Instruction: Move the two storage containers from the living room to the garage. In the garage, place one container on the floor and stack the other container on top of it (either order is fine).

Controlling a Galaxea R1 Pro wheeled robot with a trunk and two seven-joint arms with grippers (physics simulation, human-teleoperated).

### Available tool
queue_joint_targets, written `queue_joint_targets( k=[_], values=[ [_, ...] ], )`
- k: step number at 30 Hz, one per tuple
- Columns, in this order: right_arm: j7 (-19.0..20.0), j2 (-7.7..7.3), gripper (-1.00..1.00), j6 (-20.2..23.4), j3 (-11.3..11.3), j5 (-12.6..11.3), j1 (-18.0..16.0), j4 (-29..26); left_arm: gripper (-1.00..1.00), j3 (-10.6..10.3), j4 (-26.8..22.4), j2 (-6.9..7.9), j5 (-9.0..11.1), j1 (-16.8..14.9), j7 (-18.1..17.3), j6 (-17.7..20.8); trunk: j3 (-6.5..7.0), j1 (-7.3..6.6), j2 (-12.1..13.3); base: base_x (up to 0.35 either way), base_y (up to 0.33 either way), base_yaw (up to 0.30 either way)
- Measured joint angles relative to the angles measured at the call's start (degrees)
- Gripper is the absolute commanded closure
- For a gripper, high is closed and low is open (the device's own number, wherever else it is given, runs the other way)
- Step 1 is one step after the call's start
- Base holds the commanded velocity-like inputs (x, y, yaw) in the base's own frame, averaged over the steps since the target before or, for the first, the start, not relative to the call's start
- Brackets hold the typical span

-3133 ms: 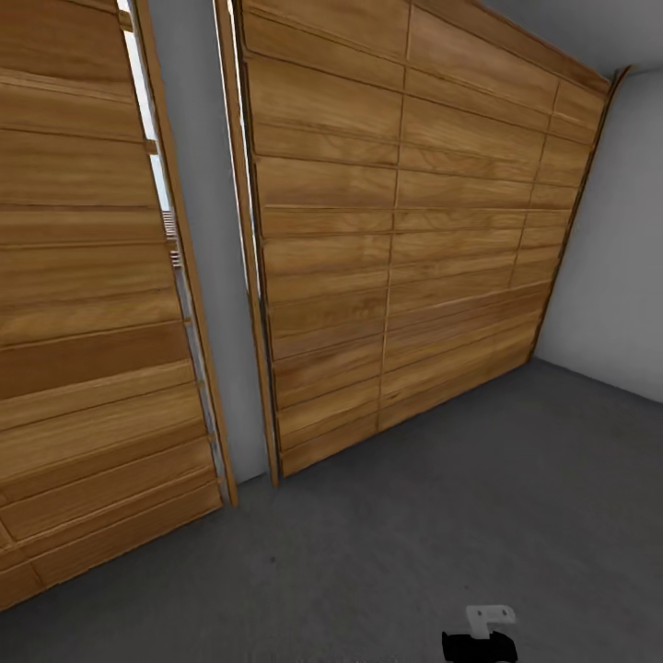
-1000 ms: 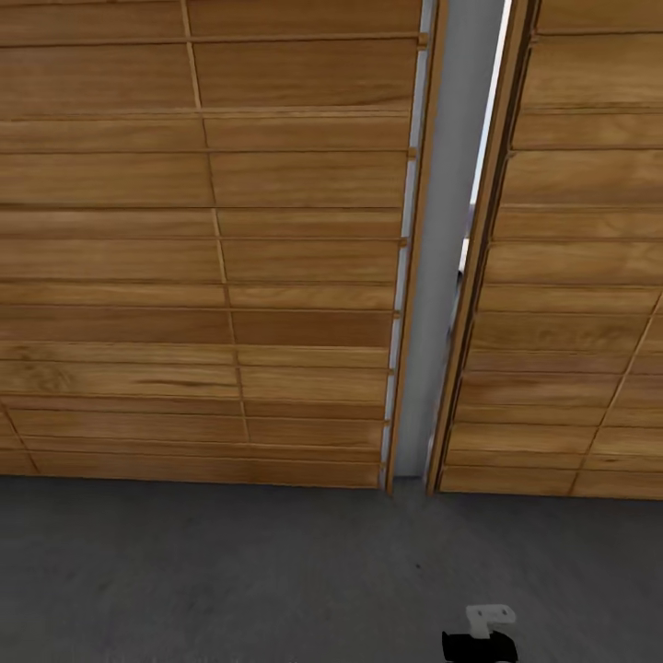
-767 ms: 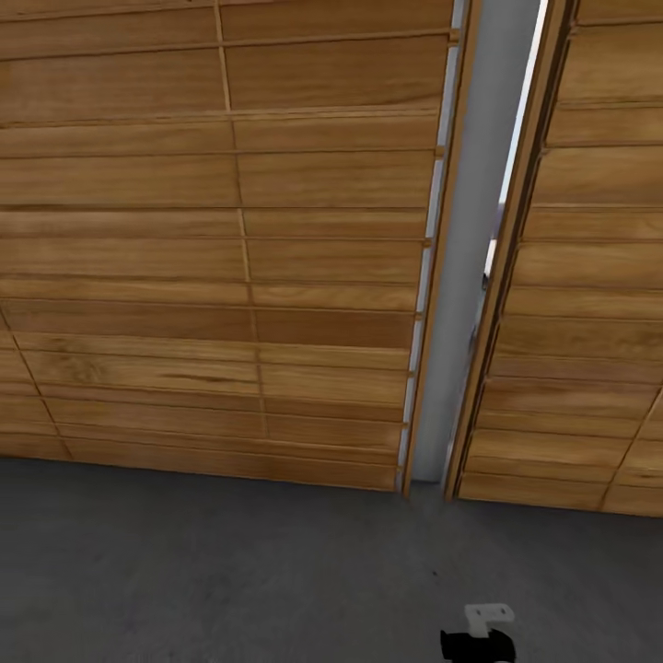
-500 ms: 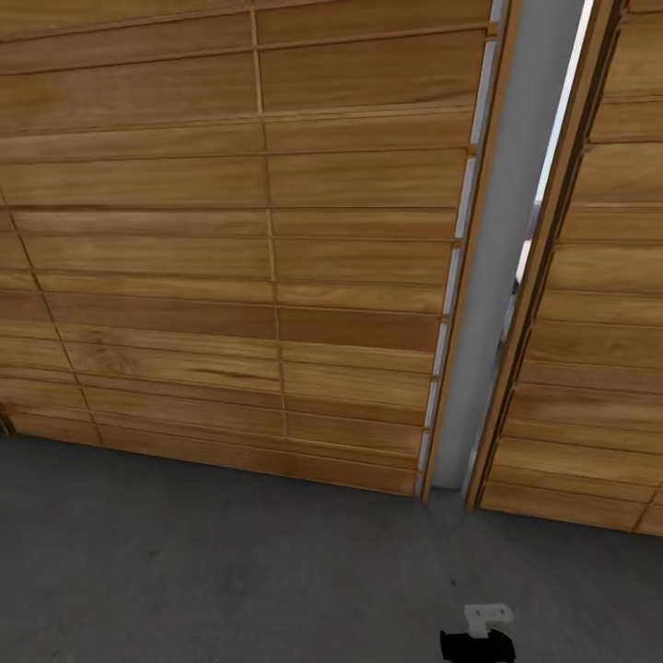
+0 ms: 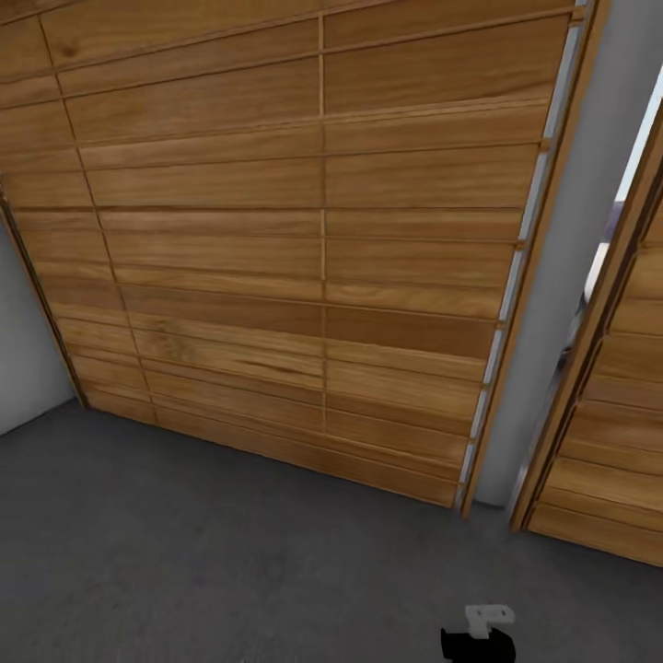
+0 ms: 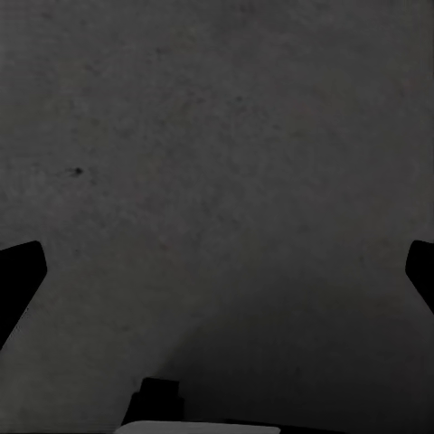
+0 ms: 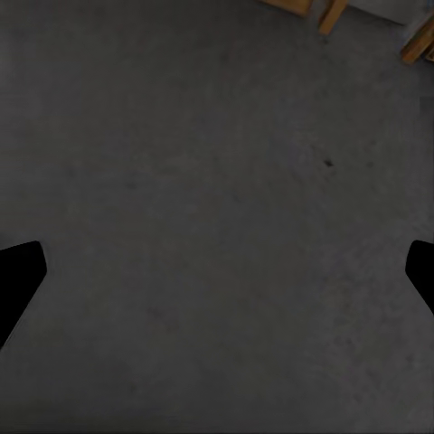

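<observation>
Right now the head view faces a big wooden slatted door (image 5: pixel 304 249) in the garage, its planks running across in long horizontal strips with thin seams between them. To its right stands a narrow strip of pale grey wall (image 5: pixel 575 258), and beyond that the edge of a second wooden door (image 5: pixel 612 433) with a bright sliver of light along its frame. A patch of white-grey wall (image 5: pixel 23 359) shows at the far left, meeting the door's frame in the corner. Below it all spreads the floor (image 5: pixel 230 552), dark grey rough concrete. At the bottom edge of the head view sits a small white and black part of the robot (image 5: pixel 481 633); what it belongs to cannot be told.

Both wrist views look down on the same grey concrete. The left hand (image 6: pixel 217 280) is spread wide, its two dark fingertips (image 6: pixel 18 280) showing at opposite edges with nothing between them. The right hand (image 7: pixel 217 280) is likewise spread wide and bare, and the foot of a wooden door frame (image 7: pixel 333 14) appears at the far edge of its view. The two orange-red boxes cannot be placed from these views.
</observation>
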Motion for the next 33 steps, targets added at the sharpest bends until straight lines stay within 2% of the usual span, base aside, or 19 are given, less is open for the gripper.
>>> queue_joint_targets(
  k=[33],
  values=[
    [-0.01, 0.0, -1.0, -0.07, -0.14, 0.0, 0.01, 0.15, -1.0, 0.39, 0.0, 0.01, 0.0, 0.01, 0.0, -0.01, 0.0, 0.01, 0.0, -0.236, 0.228, 0.3]
  ],
)
